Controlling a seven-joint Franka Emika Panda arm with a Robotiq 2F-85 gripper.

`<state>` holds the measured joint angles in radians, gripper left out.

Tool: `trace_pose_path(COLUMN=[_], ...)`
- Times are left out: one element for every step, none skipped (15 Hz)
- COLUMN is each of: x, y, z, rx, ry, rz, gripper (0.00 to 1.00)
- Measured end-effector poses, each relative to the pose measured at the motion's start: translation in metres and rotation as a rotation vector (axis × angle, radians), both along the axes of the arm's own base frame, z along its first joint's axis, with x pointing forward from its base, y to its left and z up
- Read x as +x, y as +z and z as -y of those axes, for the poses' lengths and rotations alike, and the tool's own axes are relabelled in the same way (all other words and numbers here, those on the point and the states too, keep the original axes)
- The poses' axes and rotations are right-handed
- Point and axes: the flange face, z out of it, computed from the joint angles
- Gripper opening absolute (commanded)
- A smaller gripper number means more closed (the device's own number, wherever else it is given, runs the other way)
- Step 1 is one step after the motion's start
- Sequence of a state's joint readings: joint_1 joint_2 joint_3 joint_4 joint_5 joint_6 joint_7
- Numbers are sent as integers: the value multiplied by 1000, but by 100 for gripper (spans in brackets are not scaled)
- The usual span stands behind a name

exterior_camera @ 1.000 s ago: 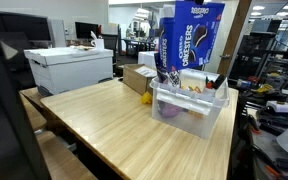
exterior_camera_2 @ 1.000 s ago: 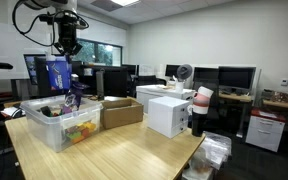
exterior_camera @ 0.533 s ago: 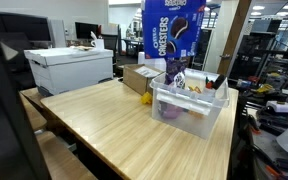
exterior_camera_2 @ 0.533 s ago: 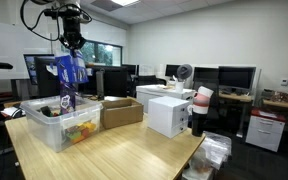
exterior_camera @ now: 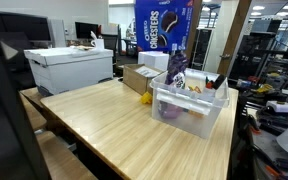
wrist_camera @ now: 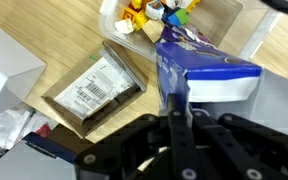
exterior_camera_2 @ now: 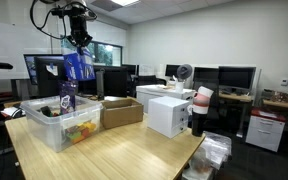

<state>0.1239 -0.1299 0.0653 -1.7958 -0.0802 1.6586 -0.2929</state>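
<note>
a clear bin (exterior_camera: 192, 120) of small colourful things stood on the wooden table (exterior_camera: 104, 125), a purple packet (exterior_camera_2: 67, 97) upright inside. just beside it sat a cardboard box (exterior_camera_2: 122, 111), then a white box (exterior_camera_2: 168, 114); monitors (exterior_camera_2: 234, 77) lined the back.

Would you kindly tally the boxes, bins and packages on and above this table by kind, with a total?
Blue cookie package, held up by the gripper: 1
Dark purple package, standing in the bin: 1
Clear plastic bin: 1
Cardboard box: 1
White box: 1
Total: 5
</note>
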Motion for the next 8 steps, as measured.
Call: trace_pose_path(x=[2, 5, 7, 8, 9, 10, 10, 11], y=[-1, -2, -4, -4, -4, -4, -3, -2], z=[3, 8, 15, 22, 29, 37, 46, 56], rx=[0, 1, 2, 3, 5, 8, 12, 18], ry=[-12, -28, -46, -61, -76, -93, -110, -131], rz=[-1, -3, -5, -7, -7, -6, -6, -4], gripper=[0, 0, 0, 0, 0, 0, 0, 0])
